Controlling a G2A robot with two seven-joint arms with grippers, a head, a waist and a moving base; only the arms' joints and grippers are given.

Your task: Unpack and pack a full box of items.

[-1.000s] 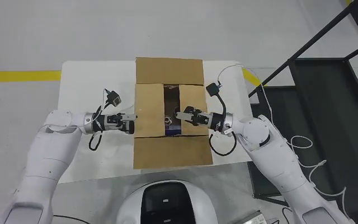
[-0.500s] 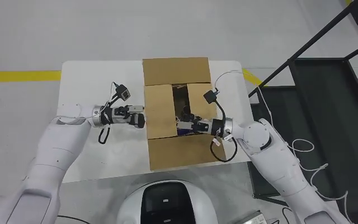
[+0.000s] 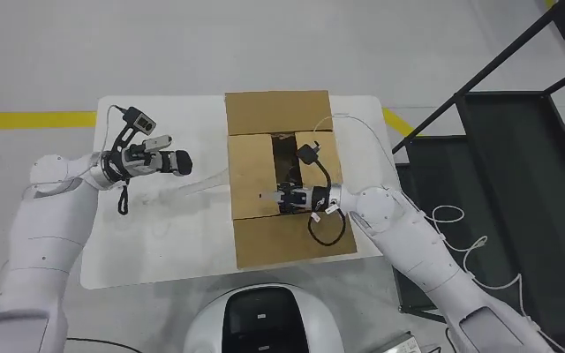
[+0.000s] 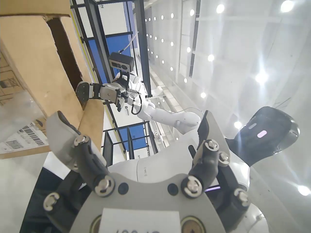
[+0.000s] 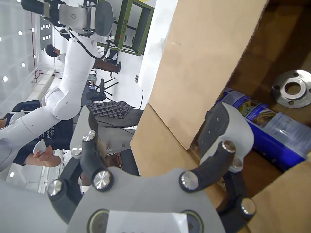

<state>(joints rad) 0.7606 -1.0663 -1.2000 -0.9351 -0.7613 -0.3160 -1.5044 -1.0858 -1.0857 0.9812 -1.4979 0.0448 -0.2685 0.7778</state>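
Sitting in the middle of the white table [image 3: 159, 238], the cardboard box [image 3: 278, 238] has its top flaps unfolded and a dark gap open at its centre. The right pincer [image 3: 275, 196] is at the inner edge of the flap [image 3: 252, 172] on the robot's left side of the box. In the right wrist view, that pincer [image 5: 155, 127] has its fingers apart, one on each side of the flap's [image 5: 209, 37] edge, and neither is pressed onto the cardboard. Inside the box lie a blue container [image 5: 274, 132] on its side and, near it, a metal flange ring [image 5: 292, 88]. The left pincer [image 3: 183, 163] hangs over bare table, well apart from the box. Its fingers [image 4: 60, 127] are spread wide and hold nothing.
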